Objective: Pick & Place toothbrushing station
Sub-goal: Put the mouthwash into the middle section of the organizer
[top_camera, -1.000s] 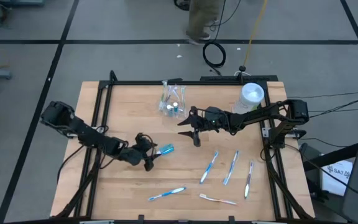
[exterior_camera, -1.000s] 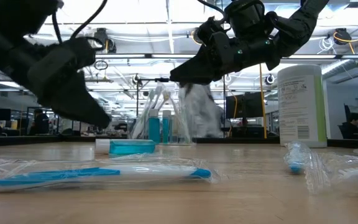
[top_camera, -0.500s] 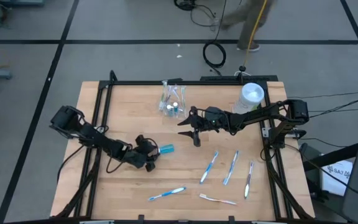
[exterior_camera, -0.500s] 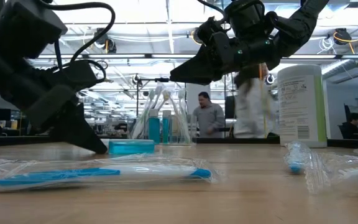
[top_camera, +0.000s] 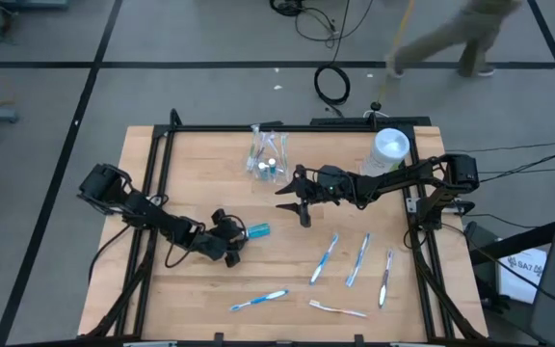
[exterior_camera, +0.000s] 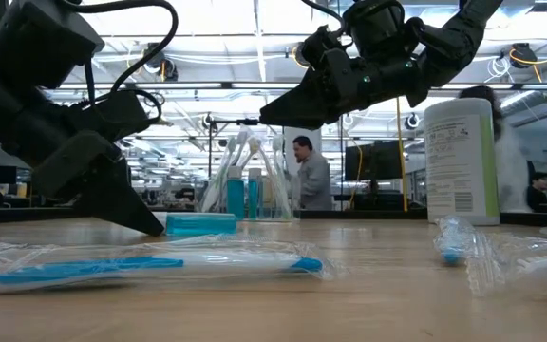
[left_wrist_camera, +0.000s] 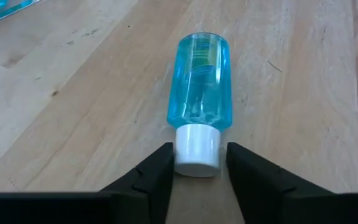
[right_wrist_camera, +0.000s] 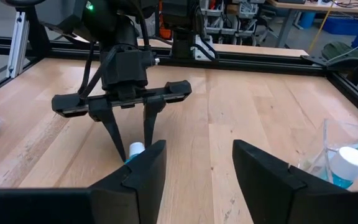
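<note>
Fingers of your left gripper [left_wrist_camera: 196, 167] stood either side of the white cap of a small bottle of teal liquid, partly parted and close to it; from the wrist view I could not be sure they actually touched, so I would not call it gripped. That bottle lay flat on the table [top_camera: 181, 173], cap toward the gripper, in the left-centre area [top_camera: 256, 231]. Your right gripper [top_camera: 295, 200] hung above the middle of the table with its fingers apart and nothing between them. Beyond it, near the far edge, the clear plastic cup [top_camera: 267, 152] held toothbrushes and two more such bottles. Toward the near right side, five loose wrapped toothbrushes [top_camera: 325, 258] lay scattered. You had the white canister [top_camera: 389, 150] standing at the far right corner.
</note>
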Robot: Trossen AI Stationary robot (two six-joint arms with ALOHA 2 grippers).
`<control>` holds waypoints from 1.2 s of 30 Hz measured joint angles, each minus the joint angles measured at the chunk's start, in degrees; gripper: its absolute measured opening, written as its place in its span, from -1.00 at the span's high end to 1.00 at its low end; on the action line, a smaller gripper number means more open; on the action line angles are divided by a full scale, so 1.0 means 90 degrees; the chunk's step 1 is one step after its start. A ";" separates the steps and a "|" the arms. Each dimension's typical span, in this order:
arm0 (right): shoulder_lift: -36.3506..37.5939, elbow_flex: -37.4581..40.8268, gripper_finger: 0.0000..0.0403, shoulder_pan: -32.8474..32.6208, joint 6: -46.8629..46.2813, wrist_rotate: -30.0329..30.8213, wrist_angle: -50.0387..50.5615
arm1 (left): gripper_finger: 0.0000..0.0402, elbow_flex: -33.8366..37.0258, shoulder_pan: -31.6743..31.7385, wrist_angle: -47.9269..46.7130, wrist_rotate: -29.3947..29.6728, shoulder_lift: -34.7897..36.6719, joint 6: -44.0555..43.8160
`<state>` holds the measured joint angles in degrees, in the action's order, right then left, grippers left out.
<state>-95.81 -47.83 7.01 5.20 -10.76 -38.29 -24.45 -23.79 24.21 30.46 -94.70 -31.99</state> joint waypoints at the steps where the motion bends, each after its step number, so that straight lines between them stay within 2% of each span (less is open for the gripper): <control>1: 0.0000 0.0000 0.12 0.0000 -0.0001 0.0000 -0.0001 | 0.29 0.0000 0.0000 0.0002 0.0000 0.0000 -0.0001; 7: 0.0002 0.0000 0.13 0.0000 -0.0001 0.0000 0.0001 | 0.46 0.0000 -0.0002 0.0007 0.0041 0.0000 -0.0019; 14: 0.0002 0.0001 0.12 0.0000 -0.0001 0.0000 0.0007 | 0.45 -0.0046 0.0012 -0.0002 0.0049 0.0022 0.0027; 18: 0.0005 0.0002 0.13 0.0000 -0.0002 0.0000 0.0170 | 0.49 -0.0250 0.0139 -0.0290 -0.0146 0.0393 0.0579; 22: 0.0007 0.0002 0.13 0.0000 -0.0019 0.0003 0.0721 | 0.50 -0.0740 0.0402 -0.1573 -0.0234 0.1062 0.1374; 25: 0.0137 0.0012 0.12 0.0046 -0.0009 0.0024 0.1532 | 0.50 -0.1346 0.0643 -0.3028 -0.0221 0.1545 0.2036; 29: 0.0402 0.0010 0.12 0.0184 -0.0039 0.0034 0.2603 | 0.51 -0.2205 0.0989 -0.4816 -0.0171 0.1793 0.3042; 33: 0.0510 0.0007 0.14 0.0229 -0.0230 0.0040 0.2913 | 0.51 -0.3128 0.1358 -0.5943 0.0093 0.1779 0.4639; 36: 0.0491 0.0012 0.14 0.0223 -0.0191 0.0024 0.2898 | 0.51 -0.3761 0.1695 -0.6193 0.0304 0.1663 0.5924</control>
<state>-91.39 -47.72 9.01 3.48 -10.55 -12.21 -58.30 -8.53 -31.53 33.20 -79.73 21.33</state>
